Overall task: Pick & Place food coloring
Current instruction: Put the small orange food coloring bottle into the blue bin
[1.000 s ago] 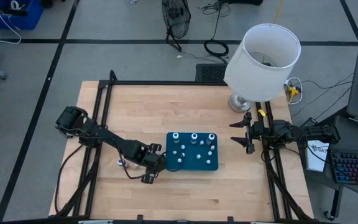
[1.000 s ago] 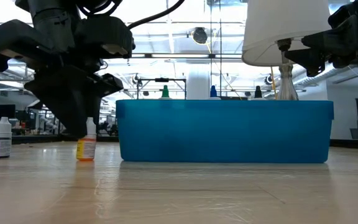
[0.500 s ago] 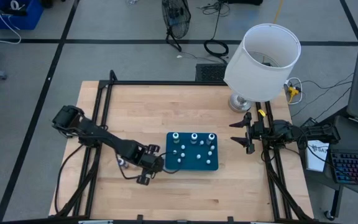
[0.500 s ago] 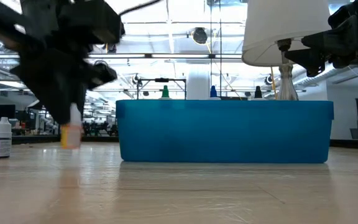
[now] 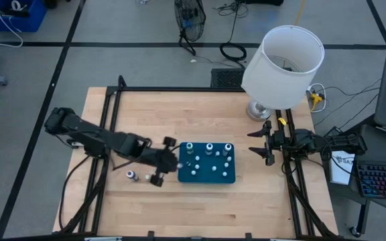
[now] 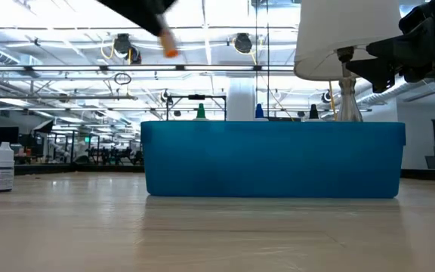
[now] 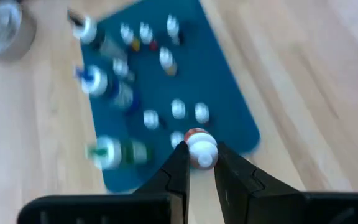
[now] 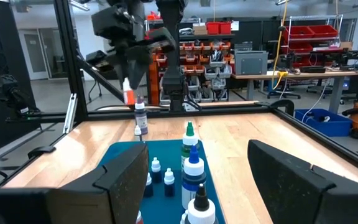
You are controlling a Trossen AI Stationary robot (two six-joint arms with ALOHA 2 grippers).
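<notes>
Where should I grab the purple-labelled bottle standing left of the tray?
Take the purple-labelled bottle from straight above, fingers closing across its body just under the white cap. It stands upright on the table with another bottle beside it, well apart from the tray.

Four cameras, one table

The high view looks straight down on the whole table [image 5: 200,201]; the low view sits at tabletop level, close against the teal tray [image 6: 274,159]. Each wrist view looks past its own fingers at that same tray [image 7: 185,81] [image 8: 120,155], from opposite ends.
</notes>
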